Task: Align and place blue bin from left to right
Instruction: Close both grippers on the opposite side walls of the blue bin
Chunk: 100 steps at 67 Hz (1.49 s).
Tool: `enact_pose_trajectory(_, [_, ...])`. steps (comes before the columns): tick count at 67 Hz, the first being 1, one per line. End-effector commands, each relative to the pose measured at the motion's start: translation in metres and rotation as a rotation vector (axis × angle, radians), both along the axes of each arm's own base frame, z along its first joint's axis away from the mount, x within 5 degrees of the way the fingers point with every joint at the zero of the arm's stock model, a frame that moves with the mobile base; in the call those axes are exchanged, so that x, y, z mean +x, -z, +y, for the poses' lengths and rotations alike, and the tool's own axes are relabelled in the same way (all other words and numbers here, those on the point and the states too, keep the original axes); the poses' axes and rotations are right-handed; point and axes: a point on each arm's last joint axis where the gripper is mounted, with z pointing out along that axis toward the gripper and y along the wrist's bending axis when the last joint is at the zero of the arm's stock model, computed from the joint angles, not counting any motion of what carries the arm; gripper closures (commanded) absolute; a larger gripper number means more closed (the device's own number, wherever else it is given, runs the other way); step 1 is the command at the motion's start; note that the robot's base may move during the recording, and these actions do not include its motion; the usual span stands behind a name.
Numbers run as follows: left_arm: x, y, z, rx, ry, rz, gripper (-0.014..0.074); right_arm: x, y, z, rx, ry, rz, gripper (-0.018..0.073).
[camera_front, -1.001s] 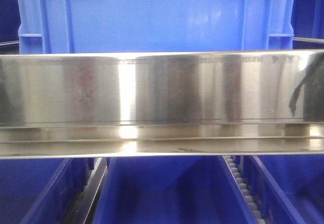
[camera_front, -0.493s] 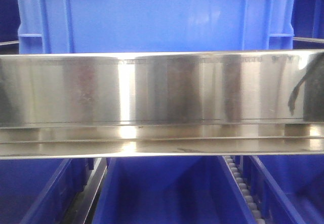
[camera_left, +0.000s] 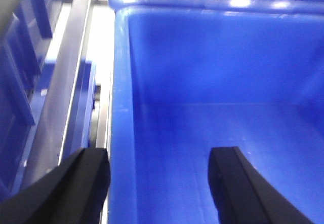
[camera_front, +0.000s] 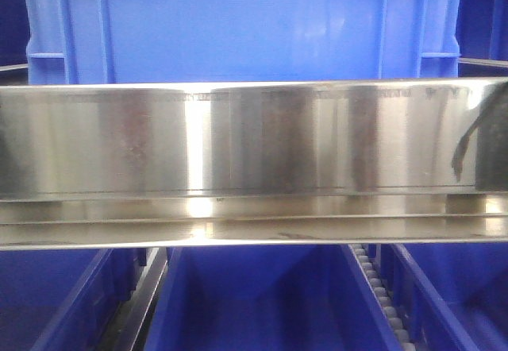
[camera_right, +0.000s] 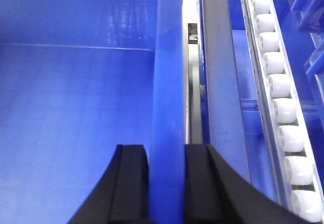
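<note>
Blue bin: a large, light-blue crate filling the upper front view, seen just above a polished steel beam that crosses the whole frame. Below the beam lie darker bins, with a roller track between two of them; white rollers of a track also run beside the bin's right wall in the right wrist view. Left end effector: spread wide, straddling the bin's left wall, one finger just outside it, the other well inside and clear. Right end effector: closed onto the bin's right wall, one finger on each face.
</note>
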Motion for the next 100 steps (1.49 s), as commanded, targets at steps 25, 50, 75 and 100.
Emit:
enact_pose_trajectory(25, [0.011,0.012,-0.001,0.08,-0.071,0.173,0.0258,0.0,-0.003,-0.001,-0.005,0.0,-0.007,0.0628])
enact_pose_trajectory(50, [0.011,0.012,0.0,0.086,-0.071,0.179,0.0258,0.0,-0.003,-0.001,-0.005,0.0,-0.007,0.0628])
enact_pose_trajectory(75, [0.011,0.013,-0.001,0.093,-0.063,0.182,0.0258,0.0,-0.003,-0.001,-0.005,0.0,-0.007,0.0628])
enact_pose_trajectory(100, [0.013,0.021,-0.002,0.116,-0.057,0.221,0.0258,0.0,-0.003,-0.001,-0.004,0.0,-0.009,0.0628])
